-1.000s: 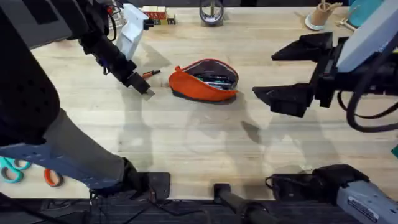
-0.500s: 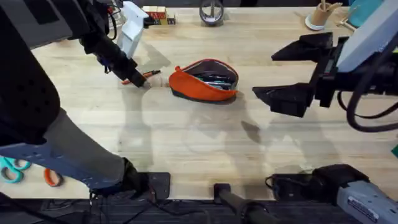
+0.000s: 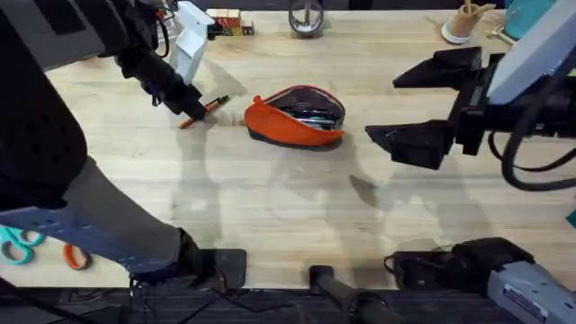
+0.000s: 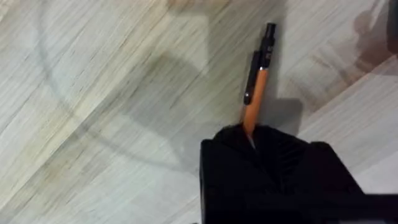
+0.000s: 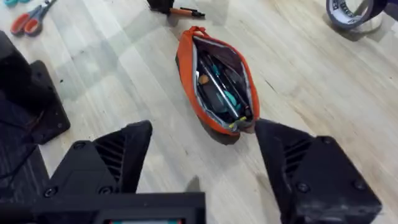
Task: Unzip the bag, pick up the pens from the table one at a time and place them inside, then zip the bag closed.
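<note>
The desk (image 3: 288,216) is a wide top of pale wooden planks, and both arms reach over it from the near edge. The right gripper (image 3: 423,103) hangs above the right half of the desk, well apart from the bag, its two black fingers spread wide with nothing between them; from the right wrist camera those fingers frame the bag from either side without touching it.

The bag (image 3: 295,115) lies near the middle of the desk, an orange pouch on a dark base, its top zipper undone so the grey lining gapes. In the right wrist view the bag (image 5: 216,84) holds several thin items already, among them something teal and something silvery, too tangled to tell apart.

To the left of the bag, the left gripper (image 3: 187,110) is down at the desk surface, narrowed onto the middle of the orange pen (image 3: 205,110). The left wrist view shows the pen (image 4: 256,84) running out from between the black fingers, its dark clip and tip pointing away, that end lying against the wood.

Orange-handled scissors (image 5: 28,18) lie at the desk's left edge, well away from the bag
</note>
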Action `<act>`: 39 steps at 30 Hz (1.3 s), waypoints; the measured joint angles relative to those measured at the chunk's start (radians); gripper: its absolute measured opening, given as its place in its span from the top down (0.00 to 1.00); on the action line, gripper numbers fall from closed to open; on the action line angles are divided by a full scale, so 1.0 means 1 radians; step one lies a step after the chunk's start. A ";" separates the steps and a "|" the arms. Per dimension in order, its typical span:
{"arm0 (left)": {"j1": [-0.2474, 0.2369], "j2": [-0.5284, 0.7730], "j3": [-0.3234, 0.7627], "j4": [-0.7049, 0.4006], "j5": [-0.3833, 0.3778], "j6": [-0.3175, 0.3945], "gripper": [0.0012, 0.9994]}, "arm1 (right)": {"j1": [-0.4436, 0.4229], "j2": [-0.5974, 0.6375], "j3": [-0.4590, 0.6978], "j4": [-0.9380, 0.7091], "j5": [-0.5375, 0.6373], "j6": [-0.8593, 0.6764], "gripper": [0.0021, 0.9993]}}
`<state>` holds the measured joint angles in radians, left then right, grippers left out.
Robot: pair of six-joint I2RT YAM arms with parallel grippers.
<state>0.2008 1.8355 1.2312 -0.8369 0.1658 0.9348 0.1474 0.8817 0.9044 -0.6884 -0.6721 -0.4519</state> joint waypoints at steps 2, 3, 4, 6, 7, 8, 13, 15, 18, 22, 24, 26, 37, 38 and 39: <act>0.000 0.000 0.000 0.000 0.000 -0.001 0.96 | 0.000 0.000 0.000 0.000 0.000 0.000 0.00; 0.000 0.000 0.000 0.001 0.000 -0.006 0.96 | 0.000 0.000 0.000 0.000 0.000 0.000 0.00; 0.000 0.000 0.005 0.009 0.006 -0.036 0.96 | 0.000 0.000 0.000 0.000 0.000 0.000 0.00; 0.000 0.000 0.019 0.010 0.024 -0.053 0.96 | 0.000 0.000 0.000 0.000 0.000 0.000 0.00; 0.000 0.000 0.031 0.007 0.031 -0.059 0.96 | 0.000 0.000 0.000 0.000 0.000 0.000 0.00; 0.000 0.000 0.043 0.004 0.038 -0.064 0.96 | 0.000 0.000 0.000 0.000 0.000 0.000 0.00; 0.000 -0.047 0.080 -0.017 0.056 -0.079 0.96 | 0.000 0.000 0.000 0.000 0.000 0.000 0.00; 0.000 -0.083 0.081 -0.026 0.059 -0.079 0.96 | 0.000 0.000 0.000 0.000 0.000 0.000 0.00; 0.000 -0.146 0.081 -0.035 0.063 -0.080 0.96 | 0.000 0.000 0.000 0.000 0.000 0.000 0.00; -0.013 -0.221 0.082 -0.057 0.067 -0.082 0.96 | 0.000 0.000 0.000 0.000 0.000 0.000 0.00; -0.030 -0.255 0.082 -0.071 0.067 -0.082 0.96 | 0.000 0.000 0.000 0.000 0.000 0.000 0.00; -0.055 -0.286 0.083 -0.080 0.068 -0.082 0.96 | 0.000 0.000 0.000 0.000 0.000 0.000 0.00; -0.218 -0.395 0.087 -0.153 0.074 -0.082 0.96 | 0.000 0.000 0.000 0.000 0.000 0.000 0.00; -0.232 -0.401 0.087 -0.164 0.074 -0.082 0.96 | 0.000 0.000 0.000 0.000 0.000 0.000 0.00; -0.246 -0.406 0.087 -0.174 0.074 -0.082 0.96 | 0.000 0.000 0.000 0.000 0.000 0.000 0.00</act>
<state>-0.0453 1.4297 1.3178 -1.0111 0.2401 0.8524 0.1474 0.8815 0.9043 -0.6884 -0.6722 -0.4519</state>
